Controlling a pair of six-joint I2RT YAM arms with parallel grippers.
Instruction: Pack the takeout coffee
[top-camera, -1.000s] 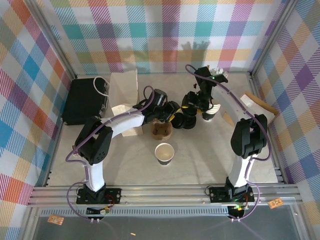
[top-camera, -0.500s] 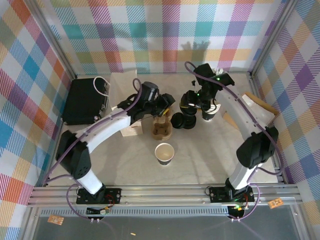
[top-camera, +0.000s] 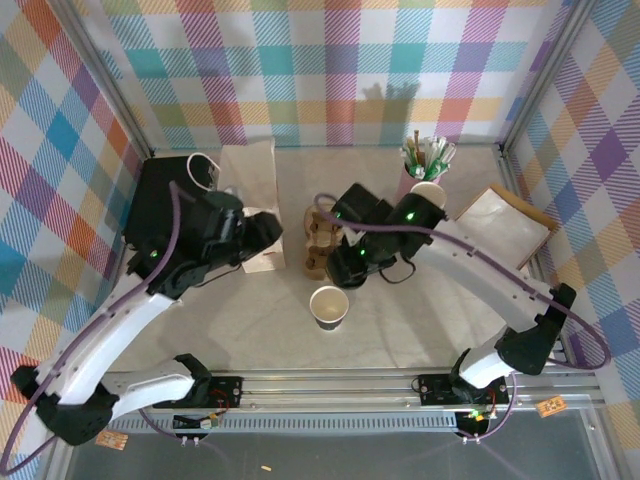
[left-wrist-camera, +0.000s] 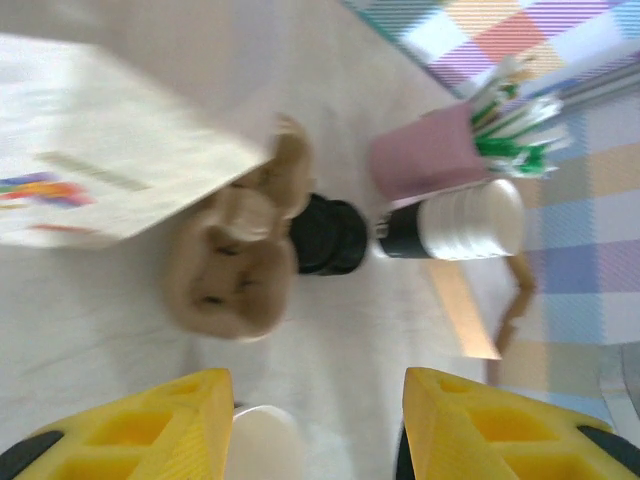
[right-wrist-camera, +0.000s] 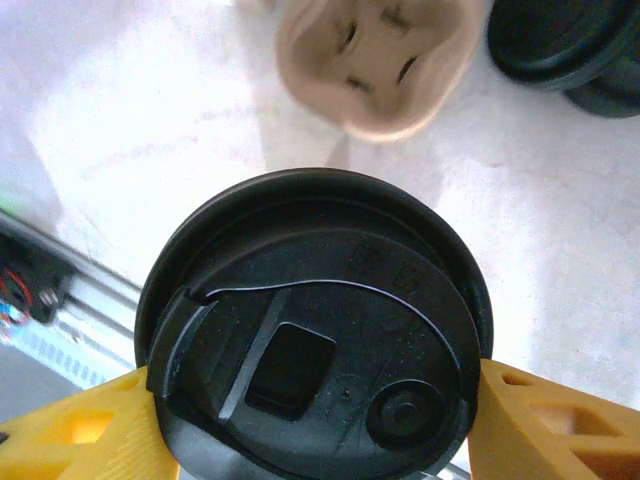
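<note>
Early yet: the whitish paper cup (top-camera: 329, 307) stands lidless by the near edge of the surface (top-camera: 430, 320); right jaws pinch a round black plastic lid (right-wrist-camera: 315, 330); left jaws spread, empty.

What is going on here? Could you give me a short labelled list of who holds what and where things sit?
right gripper: closed on a black lid
left gripper: open, holding nothing
paper cup: upright on the table, no lid on it yet
cup carrier: beyond the cup, no cups in it
spare lids: stacked beside the carrier
straws: standing in a pink cup
white bag: next to the carrier
</note>
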